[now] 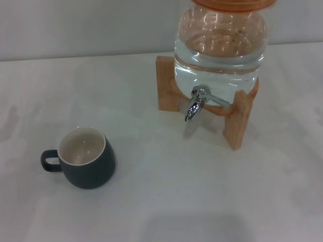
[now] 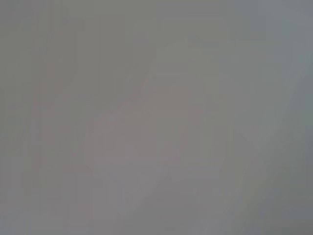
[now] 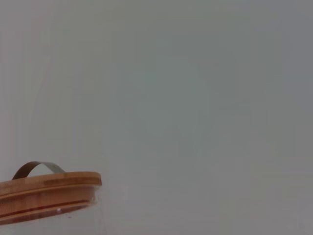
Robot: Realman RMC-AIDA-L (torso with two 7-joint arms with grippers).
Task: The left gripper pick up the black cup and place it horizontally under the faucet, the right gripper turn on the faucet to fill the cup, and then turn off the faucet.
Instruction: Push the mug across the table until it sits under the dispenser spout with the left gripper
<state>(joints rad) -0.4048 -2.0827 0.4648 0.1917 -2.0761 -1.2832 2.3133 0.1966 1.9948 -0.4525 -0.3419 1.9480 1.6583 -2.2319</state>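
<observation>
No gripper shows, so I cannot tell its grip; to start well, the left one should grab the upright black cup (image 1: 87, 159), lower left, well apart from the faucet (image 1: 196, 104).

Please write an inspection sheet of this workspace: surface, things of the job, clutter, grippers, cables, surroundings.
Surface: pale white tabletop, bare around the items.
Job's things: dark charcoal rounded cup with cream inside, upright, handle toward the robot's left, apart from the stand; small chrome faucet on a clear water jar holding water, on a wooden stand; wooden jar lid with a metal handle.
Clutter: nothing seen.
Grippers: left gripper and right gripper, neither in view.
Cables: nothing seen.
Surroundings: plain pale wall behind the table.
</observation>
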